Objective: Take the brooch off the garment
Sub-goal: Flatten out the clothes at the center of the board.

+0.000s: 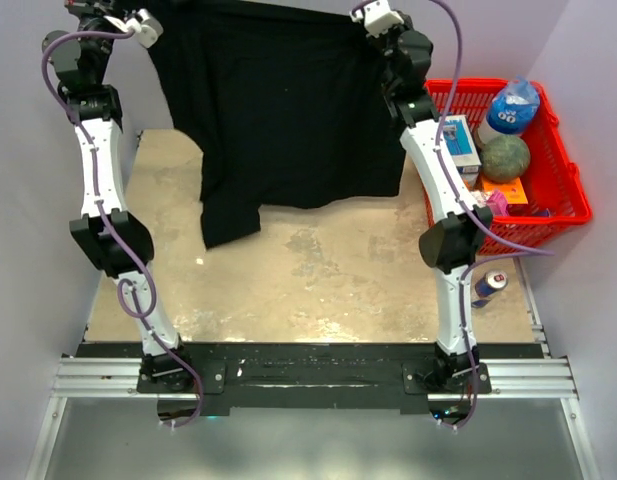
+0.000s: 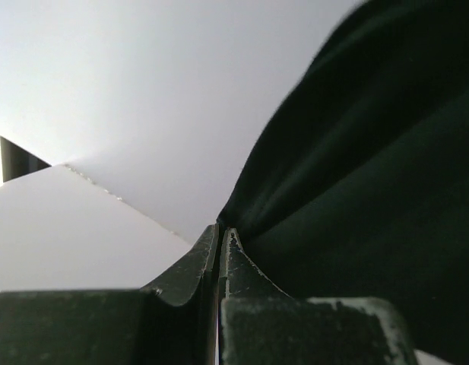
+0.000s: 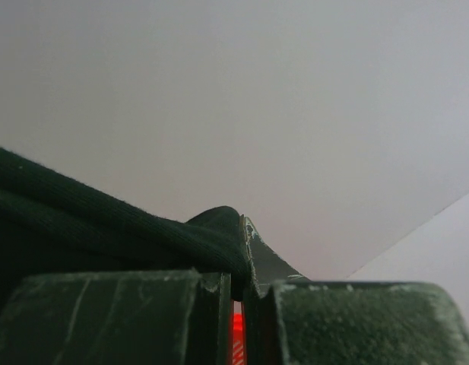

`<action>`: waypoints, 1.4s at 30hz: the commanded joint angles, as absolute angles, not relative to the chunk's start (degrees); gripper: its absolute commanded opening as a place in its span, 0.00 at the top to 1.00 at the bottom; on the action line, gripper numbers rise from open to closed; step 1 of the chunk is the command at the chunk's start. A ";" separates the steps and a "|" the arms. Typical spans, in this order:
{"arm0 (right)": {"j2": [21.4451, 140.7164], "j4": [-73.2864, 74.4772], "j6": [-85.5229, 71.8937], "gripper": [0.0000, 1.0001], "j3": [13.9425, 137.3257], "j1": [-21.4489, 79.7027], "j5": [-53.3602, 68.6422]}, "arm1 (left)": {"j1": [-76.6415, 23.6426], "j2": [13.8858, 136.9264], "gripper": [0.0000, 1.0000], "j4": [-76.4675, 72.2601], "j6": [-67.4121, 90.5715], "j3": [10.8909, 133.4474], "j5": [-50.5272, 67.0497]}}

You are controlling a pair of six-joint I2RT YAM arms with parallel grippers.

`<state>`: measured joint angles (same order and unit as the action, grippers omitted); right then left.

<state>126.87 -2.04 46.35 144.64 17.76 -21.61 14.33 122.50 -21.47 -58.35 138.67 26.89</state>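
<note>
Above the table [image 1: 318, 285], garment [image 1: 278, 110] hanging between left tool [image 2: 220, 237] and right tool [image 3: 240, 228], each clamped on fabric

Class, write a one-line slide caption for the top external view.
Left fingers and right fingers hold the black shirt raised beside a red basket.

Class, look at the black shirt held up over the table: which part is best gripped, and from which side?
Probably the garment by its top edge near each corner, approached from the outer sides: the cloth is thin there and folds between closed fingers, and it hangs flat below. The left gripper and right gripper are shut on that edge.
</note>
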 commanded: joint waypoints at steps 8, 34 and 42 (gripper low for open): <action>107.42 -16.88 48.08 1.00 126.50 16.00 -27.08 | 16.52 101.54 1.00 -32.08 -49.94 124.86 21.35; 67.24 20.97 47.37 1.00 45.62 26.10 -16.61 | 15.47 48.34 1.00 75.41 -113.56 45.89 44.92; 65.74 37.86 48.43 0.76 42.89 26.10 -10.73 | 15.38 52.90 0.55 75.32 -111.98 46.22 41.40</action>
<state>65.28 25.47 48.56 43.11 26.20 -14.81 15.57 50.28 73.36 -111.02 45.08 43.35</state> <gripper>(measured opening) 0.138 0.400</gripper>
